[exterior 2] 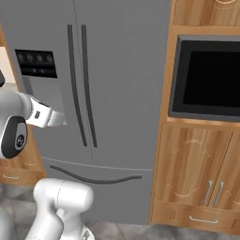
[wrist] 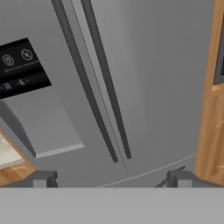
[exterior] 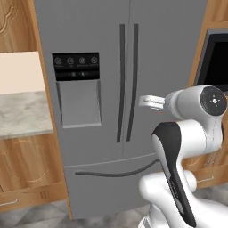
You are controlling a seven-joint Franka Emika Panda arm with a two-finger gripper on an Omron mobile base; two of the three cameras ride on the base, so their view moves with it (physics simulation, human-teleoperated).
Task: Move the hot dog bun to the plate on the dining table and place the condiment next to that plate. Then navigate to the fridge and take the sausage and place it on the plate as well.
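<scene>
- The fridge is a grey French-door unit that stands straight ahead of the robot, both doors shut. No sausage can be seen, so where it sits cannot be told.
- The wood cabinets flank the fridge on both sides, with drawers and doors low down.
- The oven is a black built-in set into the cabinets just right of the fridge, at upper-door height.
- The counter is grey stone and lies left of the fridge, with a pale wall above it.
- The freezer drawer sits under the two doors, with one curved dark handle across its top.
- The dispenser is on the left door, a black control panel over a recessed grey bay.
- The door handles are two long dark bars, side by side along the seam between the doors.
- The gripper is level with the lower part of the handles and points at the fridge front, apart from it. In the hand view its fingers stand wide apart at the bottom corners with nothing between them.
</scene>
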